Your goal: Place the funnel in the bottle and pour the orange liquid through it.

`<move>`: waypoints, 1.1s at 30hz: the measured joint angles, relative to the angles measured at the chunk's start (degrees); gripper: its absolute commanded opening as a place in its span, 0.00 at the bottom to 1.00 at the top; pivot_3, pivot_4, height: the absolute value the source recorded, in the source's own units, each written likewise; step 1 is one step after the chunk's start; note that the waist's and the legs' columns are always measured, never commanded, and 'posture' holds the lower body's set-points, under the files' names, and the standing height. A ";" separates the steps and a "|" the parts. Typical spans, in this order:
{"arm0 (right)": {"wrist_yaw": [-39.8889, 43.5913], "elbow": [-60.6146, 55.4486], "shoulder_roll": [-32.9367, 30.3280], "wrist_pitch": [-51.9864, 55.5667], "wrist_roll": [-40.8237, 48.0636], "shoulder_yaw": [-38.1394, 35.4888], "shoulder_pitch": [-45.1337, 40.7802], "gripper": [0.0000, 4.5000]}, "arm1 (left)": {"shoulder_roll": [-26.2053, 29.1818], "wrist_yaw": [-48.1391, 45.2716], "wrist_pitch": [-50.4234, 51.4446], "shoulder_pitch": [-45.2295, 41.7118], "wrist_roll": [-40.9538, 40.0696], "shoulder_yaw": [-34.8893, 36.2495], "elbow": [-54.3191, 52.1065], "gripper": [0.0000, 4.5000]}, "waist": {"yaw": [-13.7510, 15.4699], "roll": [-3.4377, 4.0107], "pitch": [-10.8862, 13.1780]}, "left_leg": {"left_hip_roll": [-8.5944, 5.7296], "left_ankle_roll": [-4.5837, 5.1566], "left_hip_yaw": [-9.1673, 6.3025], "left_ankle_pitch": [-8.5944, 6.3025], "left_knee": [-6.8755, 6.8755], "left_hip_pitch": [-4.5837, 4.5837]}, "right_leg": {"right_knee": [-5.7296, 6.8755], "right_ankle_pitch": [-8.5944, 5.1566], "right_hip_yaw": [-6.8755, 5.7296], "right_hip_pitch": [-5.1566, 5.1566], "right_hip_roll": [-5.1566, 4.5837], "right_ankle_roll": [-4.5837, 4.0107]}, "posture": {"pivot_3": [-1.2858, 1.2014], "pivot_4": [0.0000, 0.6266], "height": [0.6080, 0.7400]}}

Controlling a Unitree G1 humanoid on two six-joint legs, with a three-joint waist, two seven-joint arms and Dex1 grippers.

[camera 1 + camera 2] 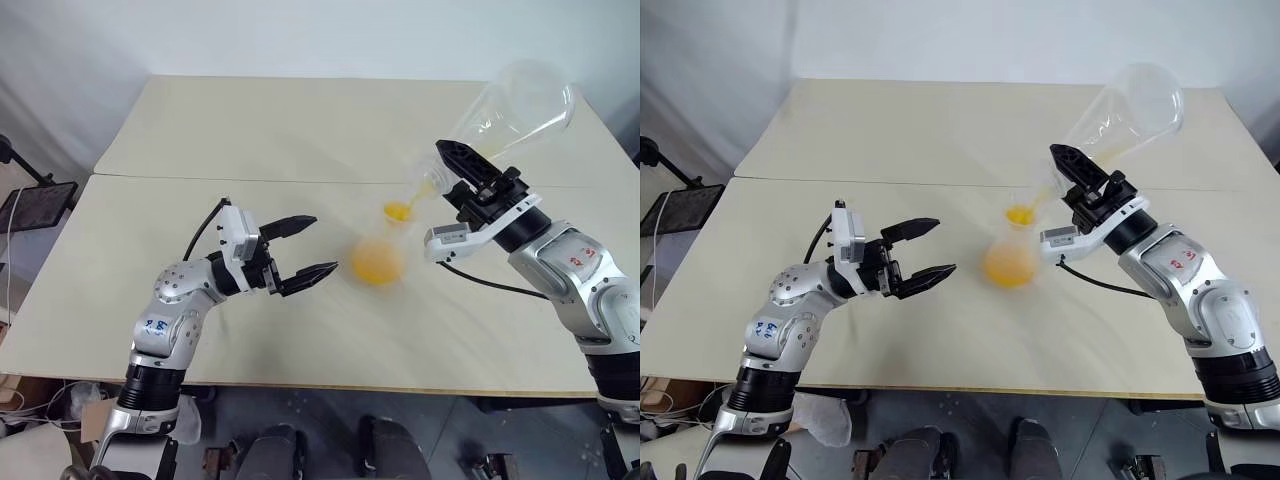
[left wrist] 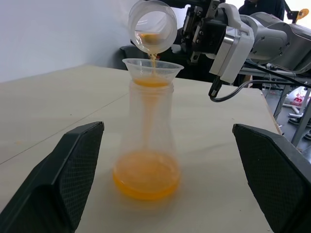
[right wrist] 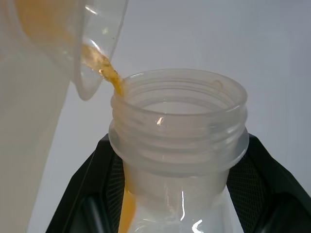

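Left wrist view, funnel (image 2: 152, 69) in bottle (image 2: 146, 141), orange liquid (image 2: 146, 178) pooled inside

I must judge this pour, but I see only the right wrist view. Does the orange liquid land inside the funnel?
Observer: Yes. The stream from the tilted conical flask falls into the funnel, which sits in the bottle mouth.
Operator: Does the left end effector hold the bottle steady?
Observer: No. The left end effector is open beside the bottle and does not touch it.
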 measured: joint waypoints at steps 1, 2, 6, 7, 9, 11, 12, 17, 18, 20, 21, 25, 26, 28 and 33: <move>0.00 0.00 0.00 -0.03 0.00 0.17 -0.02 0.54 | -0.01 0.00 0.00 0.00 0.00 0.00 0.00 1.00 | 0.00 0.00 0.00 | 0.00 0.00 0.00 0.00 0.00 0.00 | 0.00 0.00 0.00 0.00 0.00 0.00 | 0.52 0.24 1.00; 0.00 0.00 0.00 -0.04 -0.02 0.35 -0.02 0.54 | -0.01 0.00 0.00 0.00 0.00 0.00 0.00 1.00 | 0.00 0.00 0.00 | 0.00 0.00 0.00 0.00 0.00 0.00 | 0.00 0.00 0.00 0.00 0.00 0.00 | 0.52 0.24 1.00; 0.00 0.00 0.00 -0.03 -0.21 0.88 -0.03 0.54 | -0.08 0.00 0.00 0.00 0.00 0.00 0.00 1.00 | 0.01 0.00 0.00 | 0.00 0.00 0.00 0.00 0.00 0.00 | 0.00 0.00 0.00 0.00 0.00 0.00 | 0.52 0.24 1.00; 0.00 0.00 0.00 -0.02 -0.33 1.04 -0.04 0.54 | -0.17 0.01 0.00 0.00 0.00 0.00 0.00 1.00 | 0.01 0.00 0.00 | 0.00 0.00 0.00 0.00 0.00 0.00 | 0.00 0.00 -0.01 0.00 0.00 0.00 | 0.52 0.24 1.00; -0.11 0.00 0.00 -0.01 -0.54 1.30 -0.04 0.54 | -0.31 0.00 0.00 0.00 0.00 0.01 0.00 1.00 | 0.00 0.00 0.00 | 0.00 0.00 0.00 0.00 0.00 0.00 | 0.00 0.00 0.00 0.00 0.00 0.00 | 0.52 0.24 1.00; -0.86 -0.01 0.00 0.03 -1.15 1.38 -0.04 0.54 | -0.48 -0.01 0.00 0.00 -0.01 0.03 0.00 1.00 | 0.01 0.00 0.00 | 0.00 0.00 0.00 0.00 0.00 0.00 | 0.00 0.00 0.00 0.00 0.00 0.00 | 0.52 0.24 1.00; -1.22 -0.01 0.00 0.04 -1.62 1.38 -0.08 0.54 | -0.65 0.06 0.00 0.00 -0.02 0.06 0.00 1.00 | 0.01 0.00 0.00 | 0.00 0.00 0.00 0.00 0.00 0.00 | 0.00 0.00 0.00 0.00 0.00 0.00 | 0.52 0.24 1.00; -1.74 -0.01 0.00 0.16 -2.13 1.41 -0.30 0.54 | -0.84 0.30 0.00 -0.03 -0.01 0.06 0.00 1.00 | 0.01 0.00 0.00 | 0.00 0.00 0.00 0.00 0.00 0.00 | 0.00 0.00 0.00 0.00 0.00 0.00 | 0.52 0.24 1.00; -1.82 -0.01 0.00 0.17 -2.19 1.44 -0.30 0.54 | -0.84 0.29 0.00 -0.09 -0.01 0.06 0.00 1.00 | 0.01 0.00 0.00 | 0.00 0.00 0.00 0.00 0.00 0.00 | 0.00 0.00 0.00 0.00 0.00 0.00 | 0.52 0.24 1.00; -1.98 -0.01 0.00 0.25 -2.32 1.47 -0.30 0.54 | -0.84 0.27 0.00 -0.46 -0.01 0.06 0.02 1.00 | 0.02 0.00 0.00 | 0.00 0.00 0.00 0.00 0.00 0.00 | 0.00 0.00 0.00 0.00 0.00 0.00 | 0.52 0.24 1.00; -2.02 -0.01 0.00 0.37 -2.48 1.47 -0.30 0.54 | -0.85 0.25 0.00 -0.70 -0.01 0.06 0.03 1.00 | 0.02 0.00 0.00 | 0.00 0.00 0.00 0.00 0.00 0.00 | 0.00 0.00 0.00 0.00 0.00 0.00 | 0.52 0.24 1.00; -2.15 -0.01 0.00 0.47 -2.88 1.47 -0.30 0.54 | -1.07 0.19 -0.07 -1.06 0.00 0.06 0.11 1.00 | 0.00 0.00 0.00 | 0.00 0.00 0.00 0.00 0.00 0.00 | 0.00 0.00 0.00 0.00 0.01 0.00 | 0.52 0.24 1.00; -2.24 -0.01 0.00 0.47 -2.92 1.47 -0.30 0.54 | -1.23 0.19 -0.14 -1.05 0.00 0.05 0.12 1.00 | 0.00 0.00 0.00 | 0.00 0.00 0.00 0.00 0.00 0.00 | 0.00 0.00 0.00 0.00 0.01 0.00 | 0.52 0.24 1.00; -2.48 -0.02 -0.03 0.41 -3.35 1.47 -0.30 0.54 | -1.51 0.21 -0.42 -1.05 0.02 0.04 0.15 1.00 | 0.01 0.00 0.00 | 0.00 0.00 0.00 0.00 0.00 0.00 | 0.00 0.00 0.00 0.00 0.00 0.00 | 0.52 0.24 1.00; -2.62 -0.02 -0.12 0.46 -3.19 1.46 -0.29 0.54 | -1.64 0.23 -0.51 -1.05 0.09 0.02 0.15 1.00 | 0.00 0.00 0.00 | 0.00 0.00 0.00 0.00 0.00 0.00 | 0.00 0.00 0.00 0.00 0.01 0.00 | 0.52 0.24 1.00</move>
